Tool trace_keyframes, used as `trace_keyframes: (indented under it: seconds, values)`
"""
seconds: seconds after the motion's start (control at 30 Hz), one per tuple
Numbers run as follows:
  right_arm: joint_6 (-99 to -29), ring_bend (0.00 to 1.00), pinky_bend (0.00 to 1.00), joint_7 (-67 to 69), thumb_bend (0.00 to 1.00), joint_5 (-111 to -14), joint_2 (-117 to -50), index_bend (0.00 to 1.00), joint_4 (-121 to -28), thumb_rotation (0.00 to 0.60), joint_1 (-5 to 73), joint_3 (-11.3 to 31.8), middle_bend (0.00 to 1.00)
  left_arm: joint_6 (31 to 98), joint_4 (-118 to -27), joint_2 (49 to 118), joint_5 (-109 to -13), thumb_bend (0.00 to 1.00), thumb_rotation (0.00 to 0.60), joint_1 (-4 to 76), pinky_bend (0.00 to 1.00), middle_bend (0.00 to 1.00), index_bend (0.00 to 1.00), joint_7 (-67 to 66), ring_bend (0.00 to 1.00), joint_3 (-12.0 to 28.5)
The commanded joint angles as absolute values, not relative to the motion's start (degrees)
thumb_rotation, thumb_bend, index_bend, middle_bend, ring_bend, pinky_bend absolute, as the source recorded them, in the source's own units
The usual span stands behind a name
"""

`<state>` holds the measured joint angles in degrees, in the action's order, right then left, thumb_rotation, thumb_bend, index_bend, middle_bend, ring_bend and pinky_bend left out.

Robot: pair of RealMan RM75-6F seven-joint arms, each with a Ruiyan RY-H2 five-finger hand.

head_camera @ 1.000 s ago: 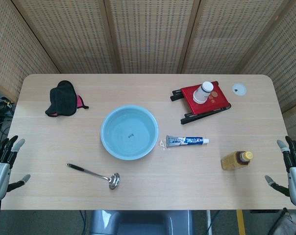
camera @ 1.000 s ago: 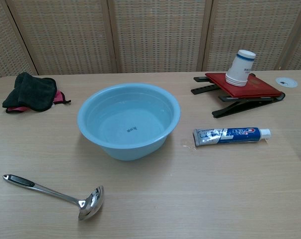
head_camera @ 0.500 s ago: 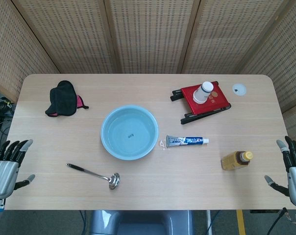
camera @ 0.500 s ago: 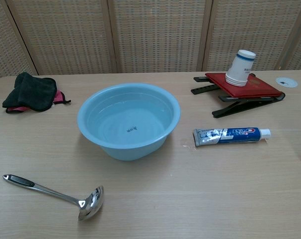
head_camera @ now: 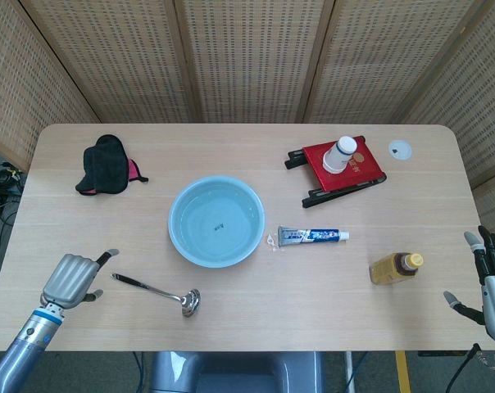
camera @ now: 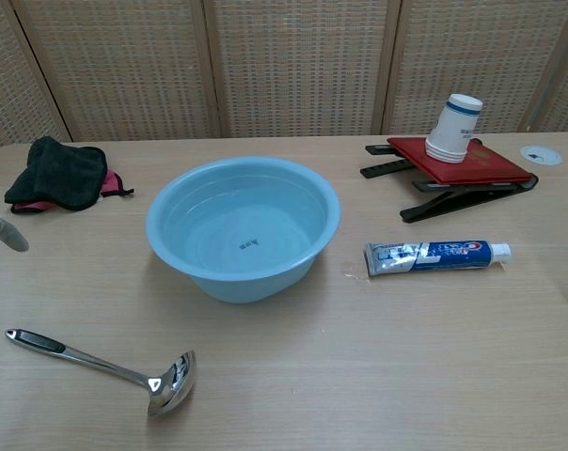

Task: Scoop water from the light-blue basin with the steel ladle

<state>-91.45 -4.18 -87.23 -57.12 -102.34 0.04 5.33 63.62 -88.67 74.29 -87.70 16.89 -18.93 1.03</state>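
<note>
The steel ladle [head_camera: 153, 289] lies flat on the table in front of the light-blue basin [head_camera: 171, 223], bowl end to the right, black-tipped handle to the left. In the chest view the ladle [camera: 96, 362] is at the lower left and the basin [camera: 237, 282] holds clear water. My left hand [head_camera: 70, 278] hovers just left of the ladle's handle and holds nothing, its fingers apart; one fingertip [camera: 7, 235] shows at the chest view's left edge. My right hand [head_camera: 489, 282] stays open off the table's right edge.
A black cloth [head_camera: 106, 164] lies at the back left. A red stand [head_camera: 358, 173] carrying a white cup [head_camera: 340, 154] is at the back right. A toothpaste tube [head_camera: 313, 236] lies right of the basin, with an amber bottle [head_camera: 395, 267] further right.
My left hand has moved from the table's left edge in over the table, toward the ladle's handle. The right hand and all objects have stayed put.
</note>
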Motion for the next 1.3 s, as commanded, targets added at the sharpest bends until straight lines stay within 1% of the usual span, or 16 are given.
trace_keyframes:
  seconds: [0.03, 0.13, 0.23, 0.43, 0.67, 1.13, 1.3]
  values:
    - [-91.29, 0.0, 0.0, -4.33, 0.0, -87.14, -57.18, 0.0, -102.3, 0.6, 0.12, 5.33, 0.0, 60.38, -86.95, 76.33, -86.31, 0.12, 0.6, 19.33, 0.98, 0.88, 0.32, -19.96, 0.83, 1.06]
    - [-91.08, 0.0, 0.0, -4.53, 0.0, -87.06, -57.28, 0.0, -102.3, 0.6, 0.23, 5.33, 0.0, 59.21, -86.29, 77.34, -85.81, 0.2, 0.6, 20.2, 0.98, 0.88, 0.35, -20.34, 0.83, 0.98]
    - [-90.87, 0.0, 0.0, -4.75, 0.0, -87.02, -57.39, 0.0, -102.29, 0.6, 0.36, 5.32, 0.0, 57.5, -85.78, 78.35, -84.51, 0.26, 0.6, 21.06, 0.98, 0.88, 0.39, -20.2, 0.84, 0.92]
    - [-90.7, 0.0, 0.0, -4.79, 0.0, -86.76, -57.45, 0.0, -102.28, 0.6, 0.44, 5.37, 0.0, 55.01, -83.76, 80.31, -82.31, 0.3, 0.6, 22.32, 0.98, 0.88, 0.44, -21.55, 0.84, 0.55]
    - [-90.53, 0.0, 0.0, -4.69, 0.0, -86.76, -57.43, 0.0, -102.26, 0.6, 0.51, 5.3, 0.0, 53.78, -81.92, 82.4, -80.91, 0.35, 0.6, 23.17, 0.98, 0.88, 0.45, -22.68, 0.84, -0.1]
    - [-90.2, 0.0, 0.0, -4.09, 0.0, -86.48, -57.27, 0.0, -102.15, 0.6, 0.65, 5.33, 0.0, 52.6, -77.71, 87.3, -77.84, 0.36, 0.6, 24.43, 0.98, 0.88, 0.46, -25.55, 0.84, -0.7]
    - [-90.12, 0.0, 0.0, -3.72, 0.0, -86.22, -57.16, 0.0, -102.04, 0.6, 0.66, 5.39, 0.0, 53.41, -75.74, 89.16, -77.85, 0.36, 0.6, 24.63, 0.98, 0.88, 0.46, -26.0, 0.84, -0.95]
